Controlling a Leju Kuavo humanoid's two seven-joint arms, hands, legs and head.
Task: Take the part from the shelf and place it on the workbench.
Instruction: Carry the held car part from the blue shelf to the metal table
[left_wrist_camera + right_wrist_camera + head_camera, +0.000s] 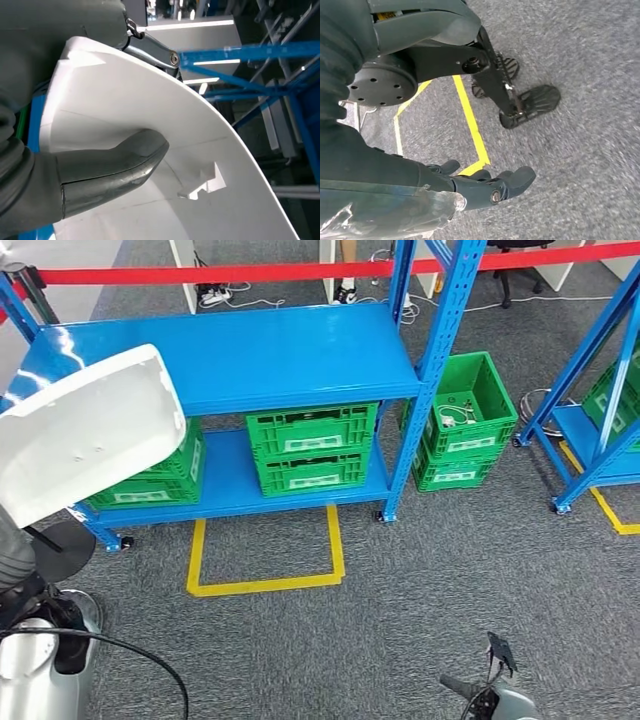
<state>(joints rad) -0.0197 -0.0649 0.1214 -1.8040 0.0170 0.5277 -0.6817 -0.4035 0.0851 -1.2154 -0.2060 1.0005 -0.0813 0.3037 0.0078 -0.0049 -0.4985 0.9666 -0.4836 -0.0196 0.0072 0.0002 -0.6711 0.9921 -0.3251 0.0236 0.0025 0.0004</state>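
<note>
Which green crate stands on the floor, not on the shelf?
The green crates stacked right of the blue shelf, beyond its upright; the others sit on the shelves.

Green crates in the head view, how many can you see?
8: two green crates stacked mid lower shelf, two at its left end partly hidden by the white part, two stacked on the floor, two at the far-right rack. More may be hidden.

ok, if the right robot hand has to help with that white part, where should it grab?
Probably the free long edge of the white part, coming from the robot's right side. It is a broad, curved shell, tilted in front of the blue shelf; the left robot hand already grips one end, thumb across its inner face. The right robot hand hangs empty near the floor.
</note>
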